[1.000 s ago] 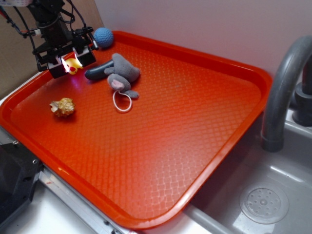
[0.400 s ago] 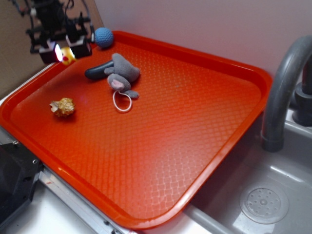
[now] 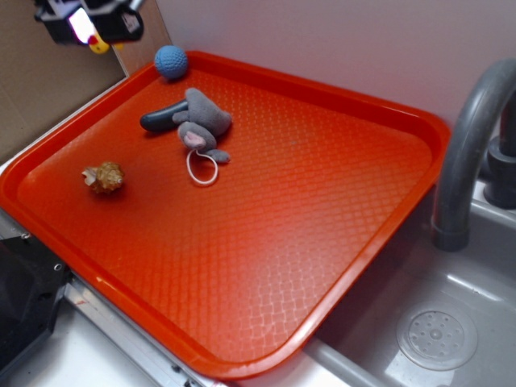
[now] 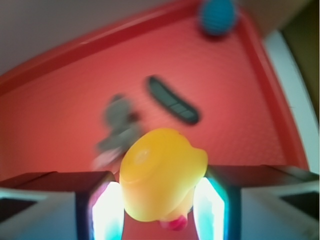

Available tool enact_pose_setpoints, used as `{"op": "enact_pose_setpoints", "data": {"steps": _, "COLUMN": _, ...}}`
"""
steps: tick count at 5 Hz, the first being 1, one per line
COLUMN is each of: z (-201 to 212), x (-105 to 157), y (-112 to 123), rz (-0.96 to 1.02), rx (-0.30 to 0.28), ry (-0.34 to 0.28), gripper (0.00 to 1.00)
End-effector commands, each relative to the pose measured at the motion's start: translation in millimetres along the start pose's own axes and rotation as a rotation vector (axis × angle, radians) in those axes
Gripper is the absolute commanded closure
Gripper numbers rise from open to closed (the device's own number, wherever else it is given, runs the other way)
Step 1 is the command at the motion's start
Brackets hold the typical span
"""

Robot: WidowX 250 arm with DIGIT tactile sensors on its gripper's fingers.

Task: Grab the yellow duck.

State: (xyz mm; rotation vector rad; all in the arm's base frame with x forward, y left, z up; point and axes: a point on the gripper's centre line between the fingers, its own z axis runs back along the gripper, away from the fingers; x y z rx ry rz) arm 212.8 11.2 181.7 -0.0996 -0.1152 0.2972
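Exterior view: gripper [image 3: 90, 31] cut off by the top edge, only a sliver of the yellow duck [image 3: 98, 46] showing below it. Wrist view: grey plush toy [image 4: 117, 131] motion-blurred, shape unreadable; blue ball [image 4: 218, 15] clipped by the top edge; fingers [image 4: 107, 212] cropped at the bottom edge.

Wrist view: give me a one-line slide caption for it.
Yellow duck clamped between the gripper jaws, held high above the red tray.
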Motion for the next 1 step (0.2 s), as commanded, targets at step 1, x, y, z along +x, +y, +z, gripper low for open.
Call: {"op": "enact_pose_setpoints", "data": {"steps": 1, "z": 60.2, "x": -35.5, "y": -11.8, "rz": -0.140, "rx": -0.154, "ry": -0.025, "gripper": 1.00}}
